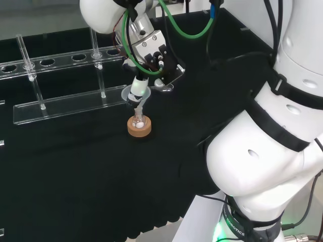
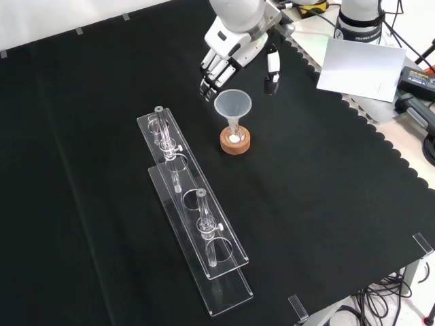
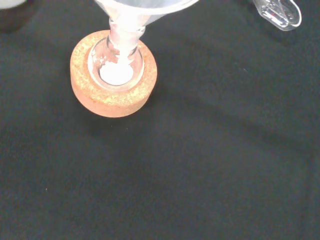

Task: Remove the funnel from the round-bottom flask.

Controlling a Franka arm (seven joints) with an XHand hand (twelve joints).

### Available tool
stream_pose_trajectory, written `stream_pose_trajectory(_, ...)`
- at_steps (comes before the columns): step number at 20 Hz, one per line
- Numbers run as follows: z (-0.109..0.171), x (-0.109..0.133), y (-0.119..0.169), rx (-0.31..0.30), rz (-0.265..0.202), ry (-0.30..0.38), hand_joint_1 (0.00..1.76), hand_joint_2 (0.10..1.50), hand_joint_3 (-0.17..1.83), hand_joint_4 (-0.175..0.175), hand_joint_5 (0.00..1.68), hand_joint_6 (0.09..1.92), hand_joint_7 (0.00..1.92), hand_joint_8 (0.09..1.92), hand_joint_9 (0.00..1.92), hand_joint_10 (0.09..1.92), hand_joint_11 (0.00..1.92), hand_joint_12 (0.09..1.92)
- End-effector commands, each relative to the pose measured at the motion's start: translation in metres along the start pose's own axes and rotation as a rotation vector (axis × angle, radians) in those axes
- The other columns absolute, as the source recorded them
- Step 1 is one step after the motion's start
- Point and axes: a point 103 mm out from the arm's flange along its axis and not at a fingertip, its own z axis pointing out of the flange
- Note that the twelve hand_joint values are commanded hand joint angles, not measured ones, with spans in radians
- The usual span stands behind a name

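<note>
Presently no removal done. Funnel [image 2: 233, 106] seated upright, stem down in the neck of the round-bottom flask [image 3: 116, 62], itself resting in a cork ring stand [image 2: 236, 142] on the black desk [image 2: 340, 204]. Hand [image 2: 228, 51] poised just behind the funnel rim in the front view, fingers relaxed, thumb apart, grasping nothing. Remaining: closing on the funnel, lifting clear.
</note>
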Motion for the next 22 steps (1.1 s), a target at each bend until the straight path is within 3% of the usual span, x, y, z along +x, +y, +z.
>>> stream_pose_trajectory(1,0.002,0.009,0.004,-0.003,-0.012,-0.027,0.58,0.6,0.23,0.044,0.0,0.09,0.0,0.29,0.38,0.09,0.27,1.51)
stream_pose_trajectory(9,0.003,0.012,0.009,-0.023,0.001,-0.085,0.58,0.61,0.22,0.045,0.0,0.09,0.0,0.29,0.38,0.09,0.28,1.51)
stream_pose_trajectory(22,0.014,0.006,0.021,-0.002,-0.006,-0.087,0.6,0.64,0.18,0.042,0.02,0.09,0.0,0.42,0.42,0.09,0.32,1.49)
